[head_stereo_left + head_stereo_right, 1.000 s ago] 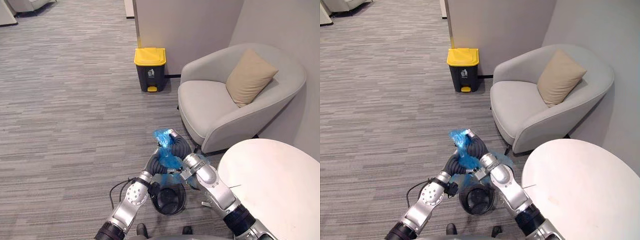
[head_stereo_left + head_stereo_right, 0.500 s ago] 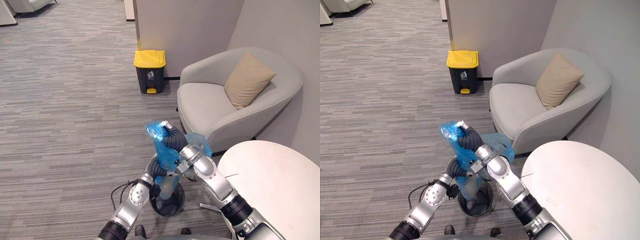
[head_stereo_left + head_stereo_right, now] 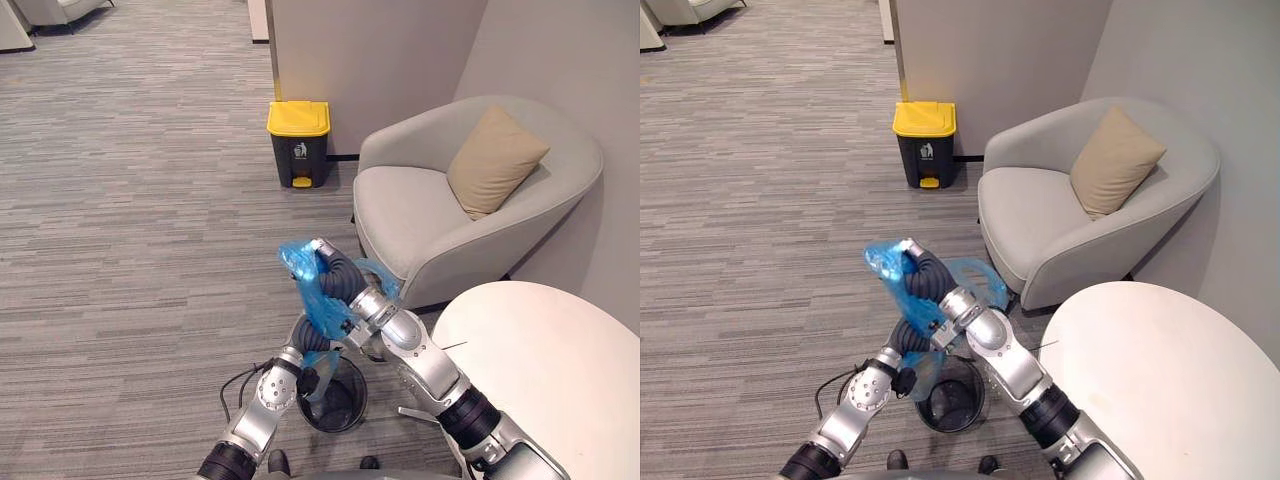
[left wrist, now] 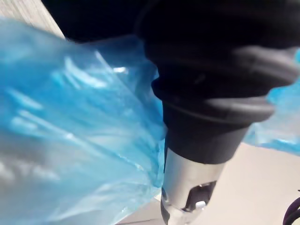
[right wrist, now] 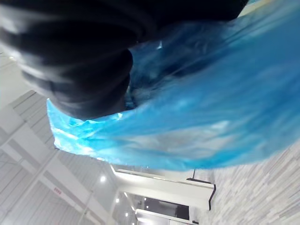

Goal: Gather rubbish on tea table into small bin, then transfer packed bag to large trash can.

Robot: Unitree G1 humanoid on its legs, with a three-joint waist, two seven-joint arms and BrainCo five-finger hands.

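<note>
A blue plastic bag (image 3: 316,300) hangs stretched above the small black bin (image 3: 345,415) on the carpet, its lower end still inside the bin's mouth. My right hand (image 3: 338,275) is raised over the bin and shut on the bag's bunched top. My left hand (image 3: 308,337) sits lower, close against the bag just above the bin's rim, with its fingers hidden behind the plastic. The bag (image 5: 211,108) fills much of the right wrist view beside the hand's dark cover (image 5: 70,61). In the left wrist view the bag (image 4: 70,131) shows close up.
The large trash can (image 3: 299,142), dark with a yellow lid, stands by the wall ahead. A grey armchair (image 3: 420,215) with a tan pillow (image 3: 495,160) is to the right. The white round tea table (image 3: 560,370) is at the lower right.
My right hand has risen and moved left with the bag's top, drawing the bag up out of the bin. The left hand stays low beside the bag.
</note>
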